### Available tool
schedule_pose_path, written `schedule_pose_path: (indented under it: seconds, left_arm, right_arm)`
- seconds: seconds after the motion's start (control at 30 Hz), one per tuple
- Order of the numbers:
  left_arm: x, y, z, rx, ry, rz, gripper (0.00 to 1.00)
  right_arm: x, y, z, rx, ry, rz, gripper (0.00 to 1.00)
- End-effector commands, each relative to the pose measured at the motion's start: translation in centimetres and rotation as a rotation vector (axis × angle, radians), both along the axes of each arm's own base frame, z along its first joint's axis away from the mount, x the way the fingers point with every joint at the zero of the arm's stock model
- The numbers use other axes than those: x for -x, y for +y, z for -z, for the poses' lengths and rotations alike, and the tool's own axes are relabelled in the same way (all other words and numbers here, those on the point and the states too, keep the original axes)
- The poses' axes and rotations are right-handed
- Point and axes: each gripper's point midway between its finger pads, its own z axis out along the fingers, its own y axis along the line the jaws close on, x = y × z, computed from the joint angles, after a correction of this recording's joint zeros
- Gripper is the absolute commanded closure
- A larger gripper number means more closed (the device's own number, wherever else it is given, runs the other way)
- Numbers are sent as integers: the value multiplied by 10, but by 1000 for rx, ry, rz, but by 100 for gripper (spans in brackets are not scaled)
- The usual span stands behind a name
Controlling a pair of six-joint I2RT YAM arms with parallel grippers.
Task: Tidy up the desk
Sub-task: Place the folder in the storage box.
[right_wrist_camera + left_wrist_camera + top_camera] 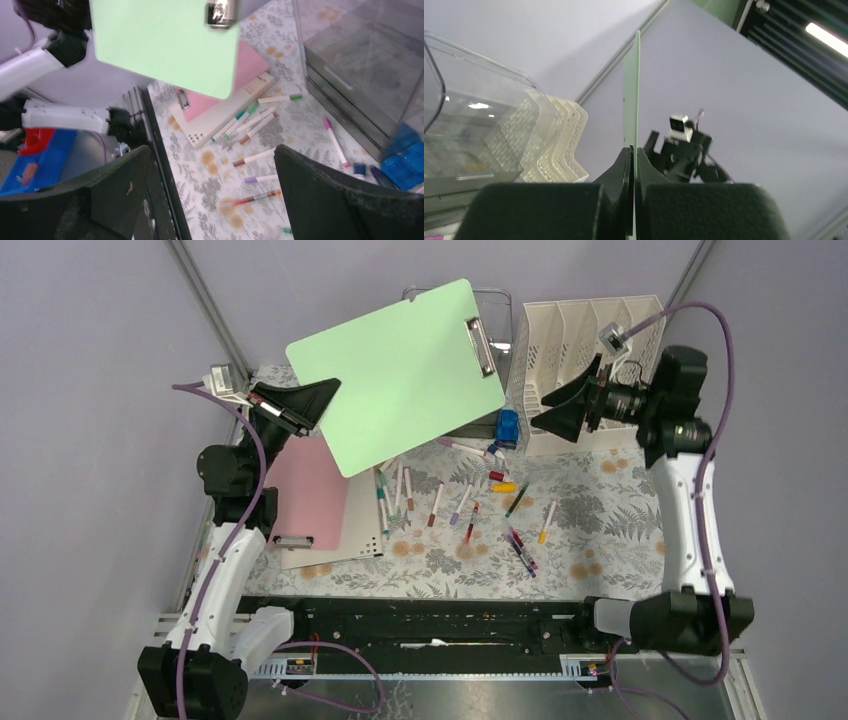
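Top external view: two arms reach over the desk, which spreads from the black rail to the back walls.
Left gripper: clamped on the left edge of a green clipboard, holding it in the air over the far left of the desk.
Right gripper: jaws spread wide with nothing between them, beside a white rack at the far right corner.
Left edge: a pink clipboard lies on a notebook.
Middle: markers lie scattered.

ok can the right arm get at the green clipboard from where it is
Probably yes. The right gripper is open and faces the clip edge of the green clipboard, with only air between them. The left gripper holds the opposite edge.
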Motion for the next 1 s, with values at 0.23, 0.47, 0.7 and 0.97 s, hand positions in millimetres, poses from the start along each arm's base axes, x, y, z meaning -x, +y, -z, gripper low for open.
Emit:
schedule_pose_path:
  seconds: [0.23,0.47,0.7,0.97]
  left_arm:
    - [15,10,-76,260,-187,-181,100]
    - [21,-7,-87,342,-226,-185,100]
    - [18,-24,-85,386,-213,-162,100]
    - [18,-39,-86,427,-211,-122,100]
  right_arm:
    - [32,23,-59,-472,-175,85,0]
    - [24,60,-76,-587,-57,63,0]
    - [12,60,-108,-682,-14,75,0]
    - [-1,56,-116,-739,63,132,1]
